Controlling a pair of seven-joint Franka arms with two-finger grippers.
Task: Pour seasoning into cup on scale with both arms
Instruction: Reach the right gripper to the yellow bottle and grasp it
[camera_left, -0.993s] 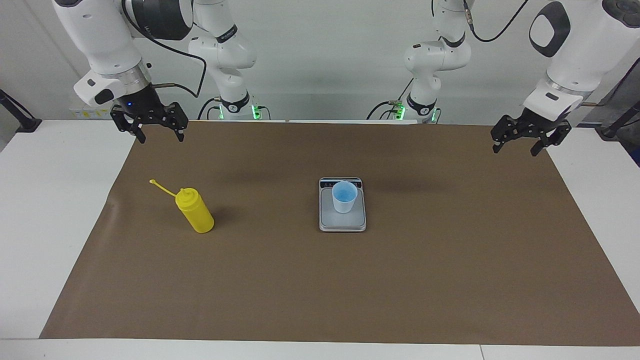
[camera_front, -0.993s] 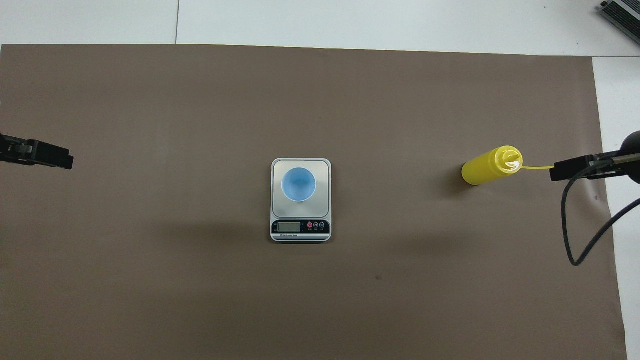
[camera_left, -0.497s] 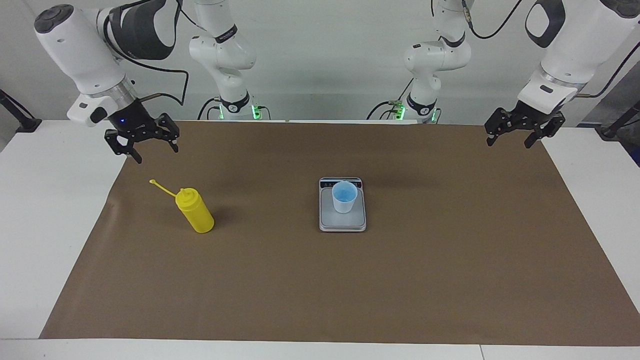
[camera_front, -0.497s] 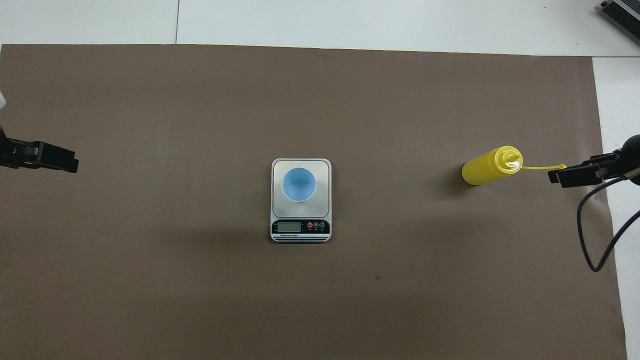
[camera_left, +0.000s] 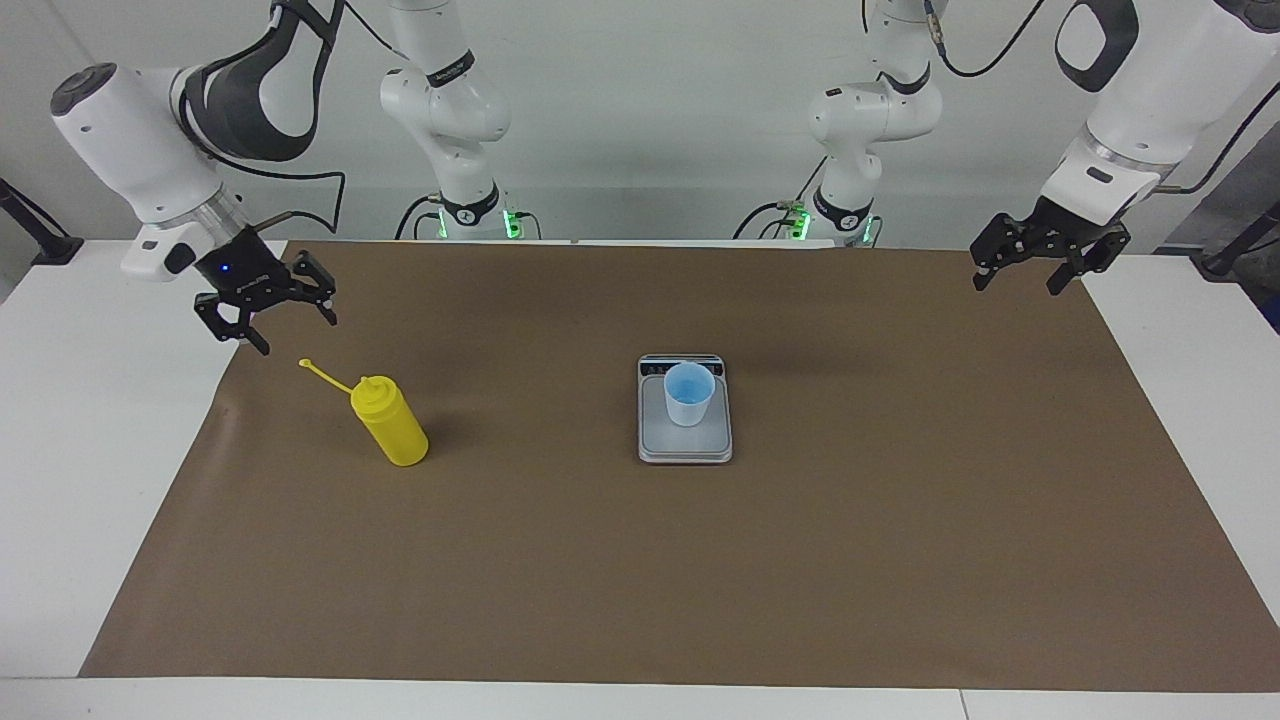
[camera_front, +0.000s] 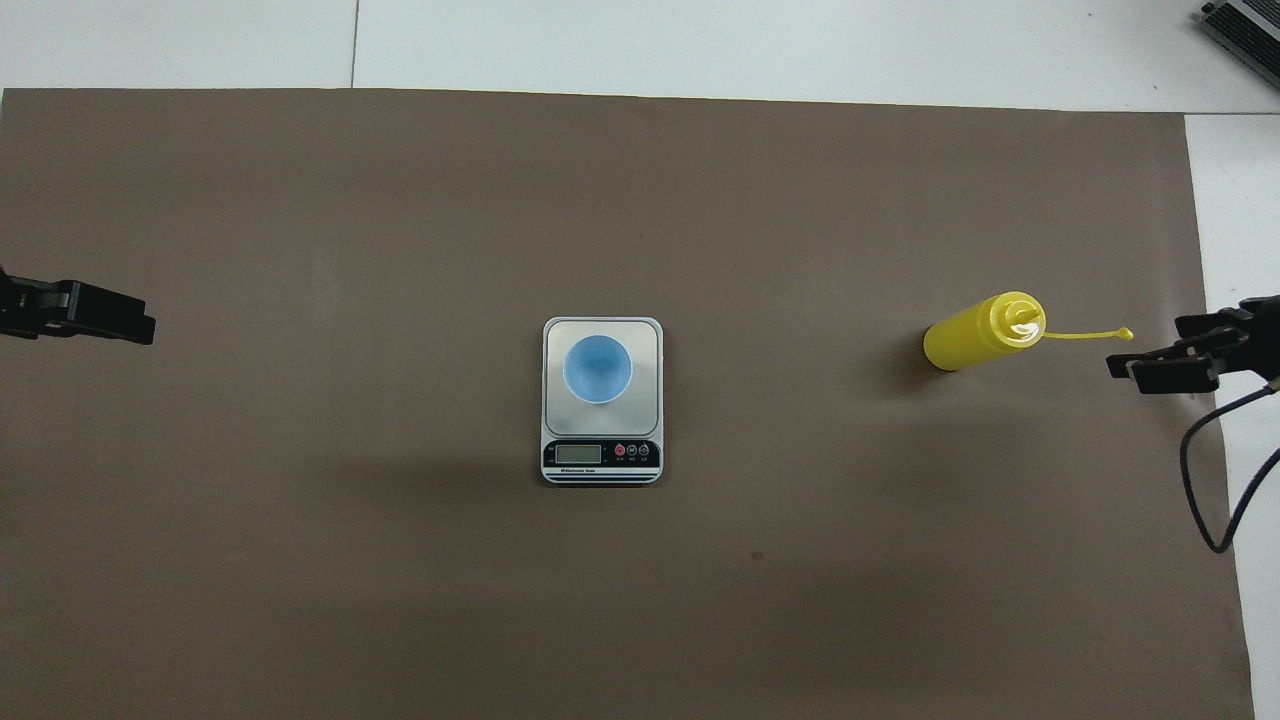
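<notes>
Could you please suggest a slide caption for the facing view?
Yellow seasoning bottle and blue cup on the scale, both open pincers, right and left, raised, nothing held.

Table (camera_left: 60, 420), brown mat (camera_left: 900, 520): obstacles and free room.

- Scale (camera_left: 685, 445), mid-table, cup (camera_left: 689, 394) standing on its plate. Only raised obstacle in the middle; open mat on every side.
- Yellow bottle (camera_left: 392, 423), upright, toward the right arm's end of the table, well apart from the scale. Its cap strap (camera_left: 325, 375) sticks out toward that end's edge.
- Right gripper (camera_left: 266, 310), jaws apart, in the air over the mat's edge, near the strap tip, clear of it.
- Left gripper (camera_left: 1040, 262), jaws apart, in the air over the mat's side at the left arm's end.
- Mat strip along the table edge farthest from the robots: unobstructed.
</notes>
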